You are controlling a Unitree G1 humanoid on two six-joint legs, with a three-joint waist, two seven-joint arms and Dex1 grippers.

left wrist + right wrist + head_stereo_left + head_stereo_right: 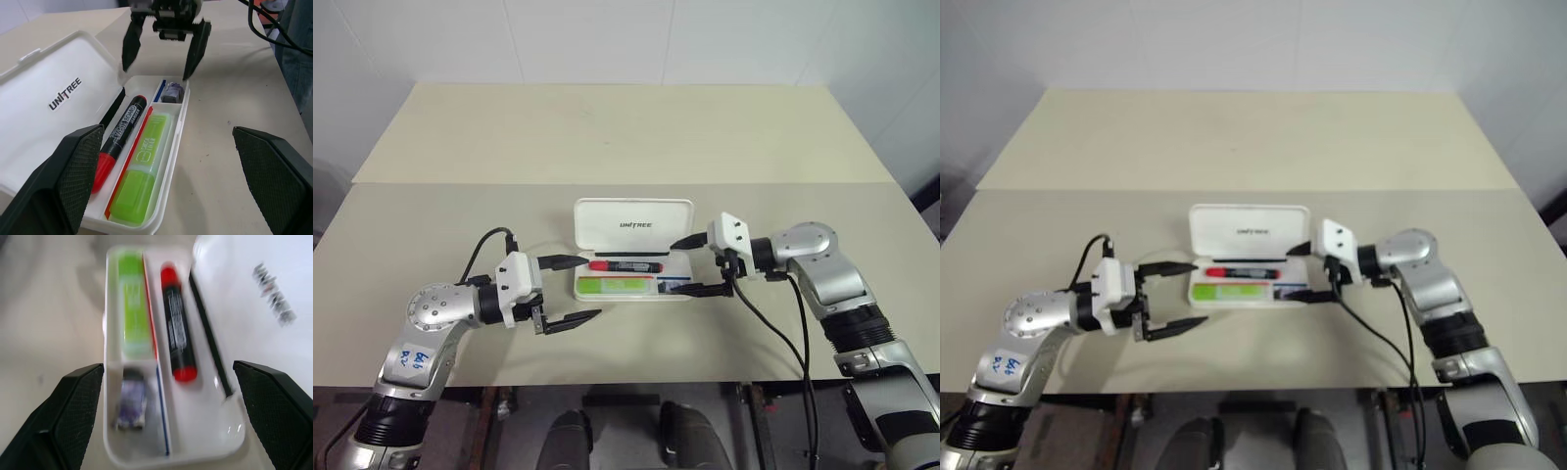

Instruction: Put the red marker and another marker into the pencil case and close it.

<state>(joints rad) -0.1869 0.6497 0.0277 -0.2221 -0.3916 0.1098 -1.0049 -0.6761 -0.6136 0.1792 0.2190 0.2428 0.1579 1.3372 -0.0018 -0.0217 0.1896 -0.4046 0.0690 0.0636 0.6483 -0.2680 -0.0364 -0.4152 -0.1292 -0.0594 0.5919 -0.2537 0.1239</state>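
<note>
- White plastic pencil case (633,227) sits mid-table, lid up w/ "UNITREE" lettering showing.
- Red marker (626,265) lies in the back slot, next to the lid hinge.
- Lime-green marker (615,285) lies in the front slot, beside a red divider line.
- Small purplish stubby item (171,92) sits in the end compartment on the robot's right.
- Right gripper (703,264) at the case's right end, fingers spread wide, holding nothing.
- Left gripper (570,292) near the case's left end, fingers wide apart, empty, not touching it.
</note>
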